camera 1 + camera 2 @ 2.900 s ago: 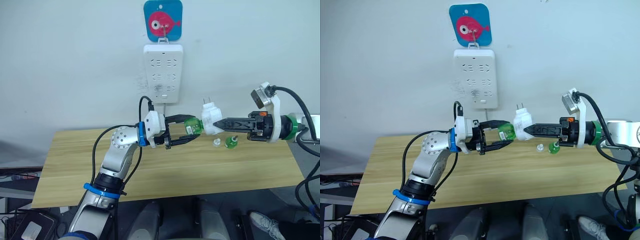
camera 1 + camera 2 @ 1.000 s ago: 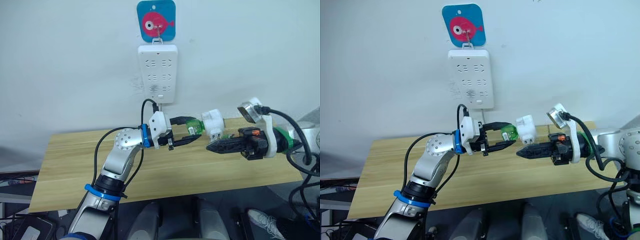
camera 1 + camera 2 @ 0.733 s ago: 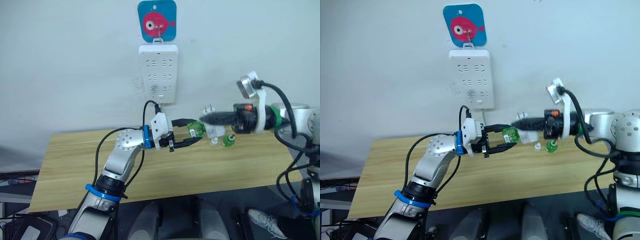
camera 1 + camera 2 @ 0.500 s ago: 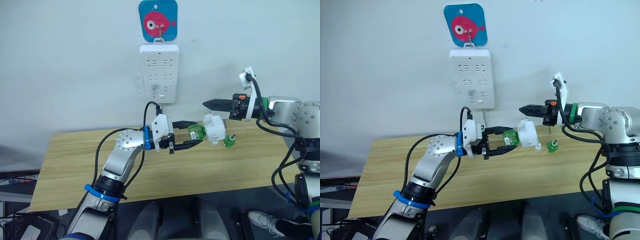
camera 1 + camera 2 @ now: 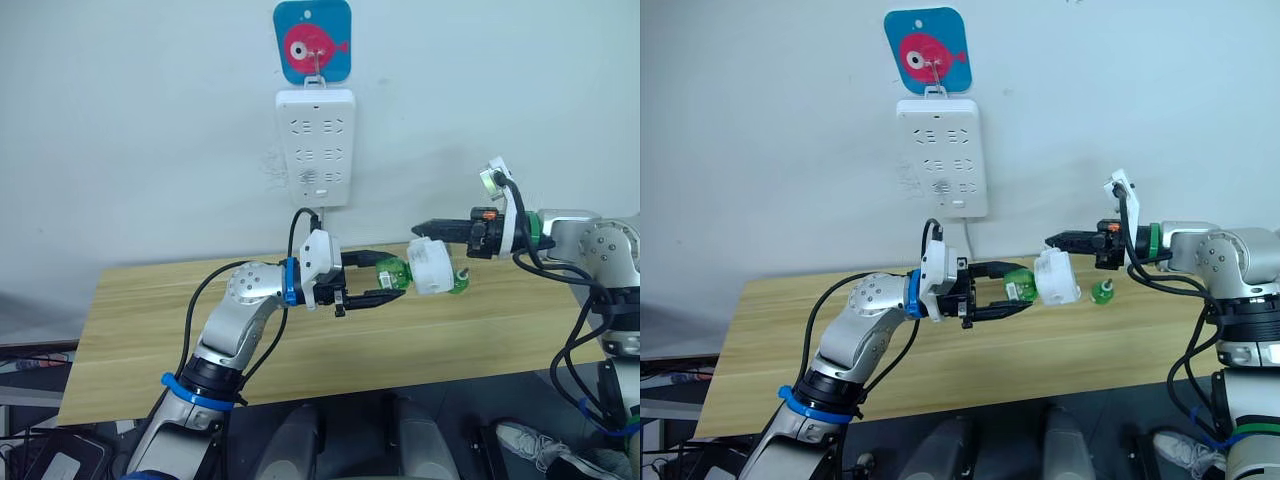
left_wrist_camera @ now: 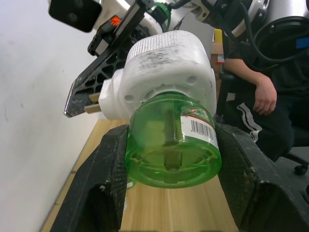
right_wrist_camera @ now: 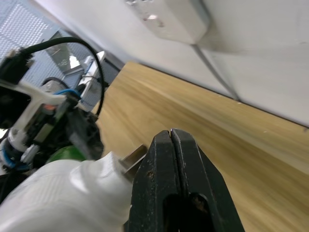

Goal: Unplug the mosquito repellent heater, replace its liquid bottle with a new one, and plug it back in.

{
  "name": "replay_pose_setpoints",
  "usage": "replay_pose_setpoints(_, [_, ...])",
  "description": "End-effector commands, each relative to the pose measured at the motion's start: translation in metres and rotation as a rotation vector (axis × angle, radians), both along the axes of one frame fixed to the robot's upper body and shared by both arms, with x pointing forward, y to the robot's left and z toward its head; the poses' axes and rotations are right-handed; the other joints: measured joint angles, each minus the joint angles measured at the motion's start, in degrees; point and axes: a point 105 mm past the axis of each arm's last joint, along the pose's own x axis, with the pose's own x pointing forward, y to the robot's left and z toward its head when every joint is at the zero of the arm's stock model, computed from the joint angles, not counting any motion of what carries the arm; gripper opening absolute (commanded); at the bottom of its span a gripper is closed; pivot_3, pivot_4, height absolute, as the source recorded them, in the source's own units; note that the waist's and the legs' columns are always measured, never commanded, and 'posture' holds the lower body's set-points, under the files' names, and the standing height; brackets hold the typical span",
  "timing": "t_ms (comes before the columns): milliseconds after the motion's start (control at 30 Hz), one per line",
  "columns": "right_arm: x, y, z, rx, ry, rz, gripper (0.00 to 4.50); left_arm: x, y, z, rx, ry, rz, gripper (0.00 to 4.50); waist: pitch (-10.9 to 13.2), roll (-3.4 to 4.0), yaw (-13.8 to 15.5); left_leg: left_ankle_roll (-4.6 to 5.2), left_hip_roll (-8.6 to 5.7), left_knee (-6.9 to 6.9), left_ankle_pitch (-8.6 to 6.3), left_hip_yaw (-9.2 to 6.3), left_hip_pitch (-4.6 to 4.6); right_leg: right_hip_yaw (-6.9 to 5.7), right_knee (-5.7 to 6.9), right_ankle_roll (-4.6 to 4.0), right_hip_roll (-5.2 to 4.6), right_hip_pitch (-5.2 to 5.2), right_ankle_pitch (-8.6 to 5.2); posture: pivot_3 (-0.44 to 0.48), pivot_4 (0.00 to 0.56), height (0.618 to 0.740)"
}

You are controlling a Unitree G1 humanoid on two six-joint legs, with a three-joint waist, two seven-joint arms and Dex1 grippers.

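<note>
Your left gripper [image 5: 385, 287] is clamped on the green bottle [image 6: 171, 140], one finger on each side of it, and the heater [image 5: 433, 266] hangs off the bottle's neck in mid-air over the table [image 5: 140, 330], below and to the right of the power strip [image 5: 317, 145]. Holding by the bottle leaves the white body free, probably so the other arm can take it for plugging in. Left arm: elbow low, forearm level, pointing toward the right arm. Your right gripper [image 5: 424, 228] has its fingers pressed together on nothing, tips just above the heater near its prongs [image 7: 133, 156]; that forearm reaches in level from the right. A second green bottle [image 5: 1102, 292] stands on the table behind.
</note>
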Motion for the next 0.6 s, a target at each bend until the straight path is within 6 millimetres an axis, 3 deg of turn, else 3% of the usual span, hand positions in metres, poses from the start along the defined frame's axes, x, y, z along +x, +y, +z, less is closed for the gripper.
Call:
replay_pose_setpoints(33, [-0.011,0.001,0.009,-0.003,-0.033,0.055,0.01,-0.006,-0.001,0.014,-0.041,-0.031,-0.028,2.27,0.0,0.0,0.0,0.0,0.0,0.0,0.0,-0.01,-0.01,-0.01,-0.01,0.0,0.0,0.0,0.0,0.067,0.239,0.74])
replay_pose_setpoints(400, [0.006,-0.002,0.033,0.069,-0.074,-0.013,0.01,-0.009,0.0,0.011,-0.027,-0.009,-0.045,2.27,0.0,0.0,0.0,-0.01,0.0,0.0,0.0,0.01,0.0,0.01,-0.01,0.0,0.0,0.0,0.0,0.063,0.243,0.74])
replay_pose_setpoints(600, [-0.009,0.01,0.032,0.058,-0.042,0.101,0.01,-0.009,0.0,0.011,-0.025,-0.011,-0.05,2.27,0.0,0.0,0.0,-0.01,0.01,0.0,0.0,-0.01,0.0,0.01,0.0,0.0,0.0,0.0,0.0,0.064,0.243,0.74])
